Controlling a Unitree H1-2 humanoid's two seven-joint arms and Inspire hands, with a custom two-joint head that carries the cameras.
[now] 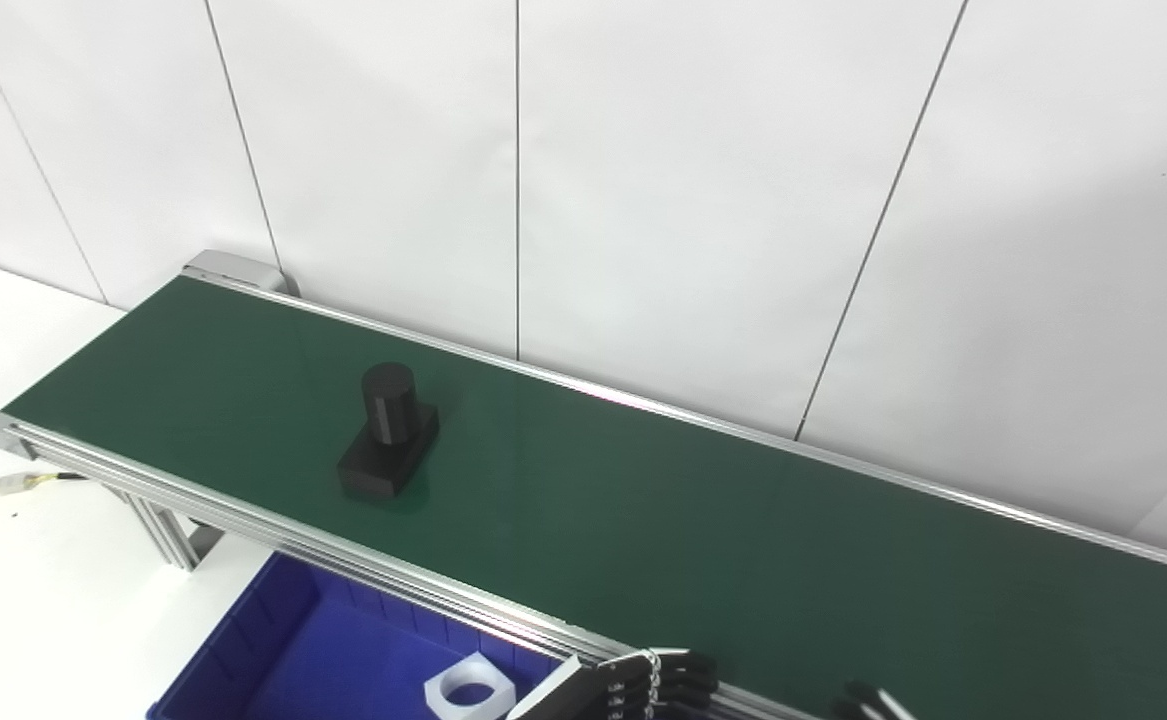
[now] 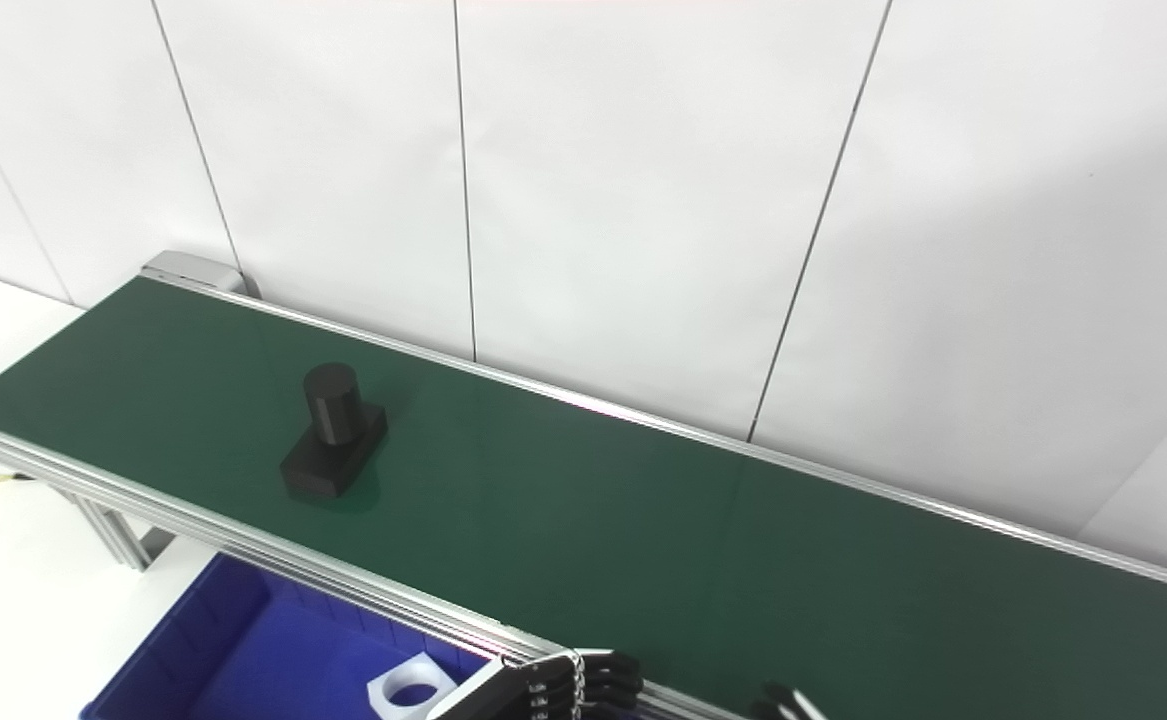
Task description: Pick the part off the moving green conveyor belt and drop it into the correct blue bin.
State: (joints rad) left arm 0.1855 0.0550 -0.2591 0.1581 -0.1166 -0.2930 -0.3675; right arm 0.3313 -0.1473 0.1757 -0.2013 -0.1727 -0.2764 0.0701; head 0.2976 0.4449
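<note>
The black part [image 1: 388, 435], a short cylinder standing on a rectangular base, sits on the green conveyor belt [image 1: 643, 520] toward its left end. It also shows in the right eye view [image 2: 335, 432]. My left hand [image 1: 658, 675] shows only at the bottom edge, over the belt's near rail. Its fingers are stretched out side by side and hold nothing, far to the right of the part. Of my right hand [image 1: 868, 700] only two black fingertips show at the bottom edge, and the rest is out of view.
A blue bin [image 1: 273, 640] stands below the belt's near rail at the bottom left, with a white hex-shaped part [image 1: 470, 685] in it. A white table [image 1: 33, 590] with a cable lies left. A white panelled wall runs behind the belt.
</note>
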